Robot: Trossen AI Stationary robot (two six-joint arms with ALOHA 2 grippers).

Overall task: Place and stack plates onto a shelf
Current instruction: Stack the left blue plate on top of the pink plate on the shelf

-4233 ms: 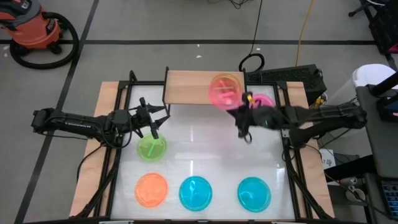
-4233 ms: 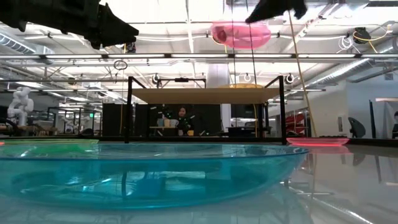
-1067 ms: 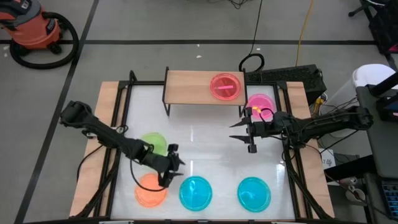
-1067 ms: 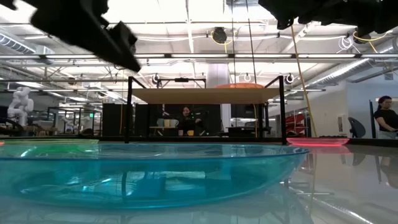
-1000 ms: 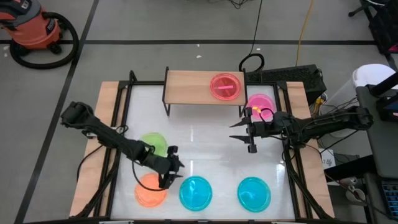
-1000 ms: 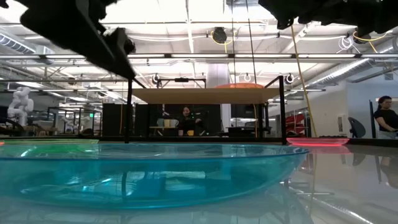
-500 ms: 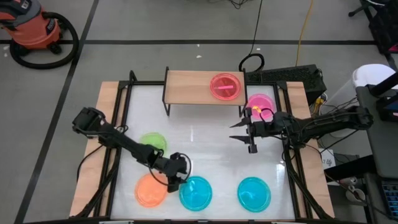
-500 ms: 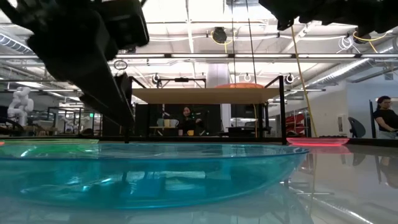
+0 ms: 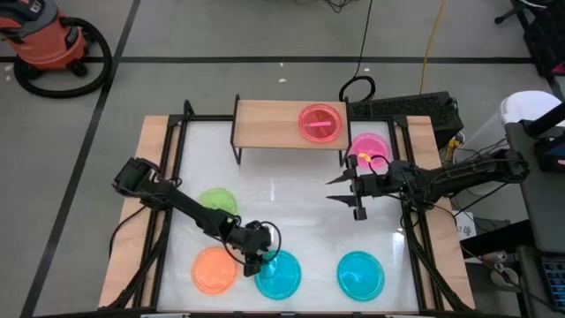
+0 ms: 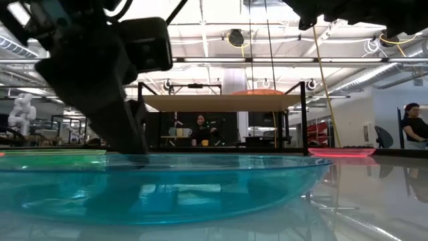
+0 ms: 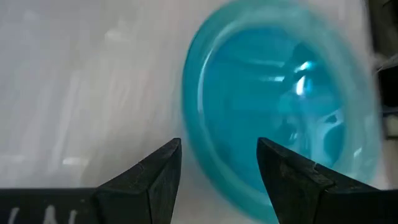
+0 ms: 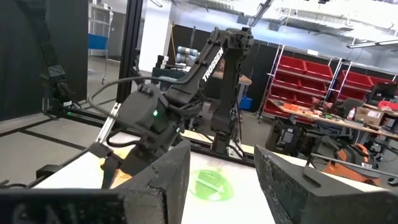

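Shelf [image 9: 265, 124] at table [image 9: 300, 199] back edge, one plate [image 9: 321, 122] on its right half. Second plate [image 9: 369, 147] on table just right of shelf. Front row: three plates, left [image 9: 214, 269], middle [image 9: 281, 274], right [image 9: 360, 274]. Another plate [image 9: 217, 203] behind leftmost. Left gripper [image 9: 258, 262] at middle plate's left rim, jaws apart. Right gripper [image 9: 346, 196] above table's right side, spread.
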